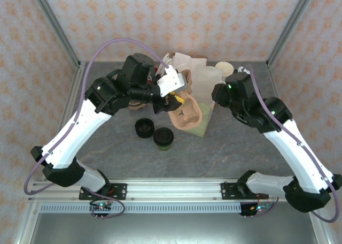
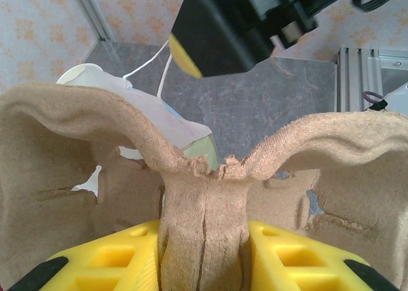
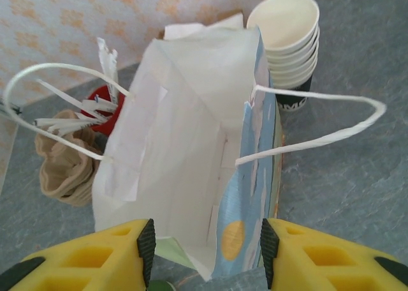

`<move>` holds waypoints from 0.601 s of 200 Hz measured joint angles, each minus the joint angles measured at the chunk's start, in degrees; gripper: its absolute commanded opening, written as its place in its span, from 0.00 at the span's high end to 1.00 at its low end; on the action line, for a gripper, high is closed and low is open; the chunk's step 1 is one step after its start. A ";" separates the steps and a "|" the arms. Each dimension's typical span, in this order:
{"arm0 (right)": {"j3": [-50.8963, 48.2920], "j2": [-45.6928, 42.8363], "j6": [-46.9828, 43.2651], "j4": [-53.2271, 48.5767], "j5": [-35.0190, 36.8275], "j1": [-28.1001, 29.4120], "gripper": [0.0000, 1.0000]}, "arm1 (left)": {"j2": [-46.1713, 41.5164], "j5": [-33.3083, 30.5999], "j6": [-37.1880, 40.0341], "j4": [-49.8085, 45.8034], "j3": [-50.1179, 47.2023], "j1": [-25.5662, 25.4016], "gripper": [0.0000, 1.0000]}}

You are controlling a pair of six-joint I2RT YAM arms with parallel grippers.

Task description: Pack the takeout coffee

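The lidded coffee cup [image 1: 163, 138] stands on the surface [image 1: 117, 158], just in front of the cardboard carrier [image 1: 184, 114] and not yet packed. The left hand [image 2: 204, 240] is clamped on the carrier's middle ridge, probably to lift it. The right hand [image 3: 204, 246] is spread apart at the paper bag [image 3: 185, 131], seemingly to steady its open mouth.

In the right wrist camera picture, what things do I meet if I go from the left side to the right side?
Pile of brown pulp cup carriers → red holder of white sticks → white paper bag → nested stack of paper cups.
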 measured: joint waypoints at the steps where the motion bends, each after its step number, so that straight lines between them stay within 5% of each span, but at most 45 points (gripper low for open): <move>1: 0.00 0.20 0.02 0.02 -0.26 -0.20 0.51 | -0.07 0.07 -0.02 0.00 -0.04 0.04 0.65; 120: 2.78 9.70 -0.07 -1.03 -2.51 -4.17 0.49 | -2.56 2.25 -0.42 -0.04 -1.81 1.86 0.65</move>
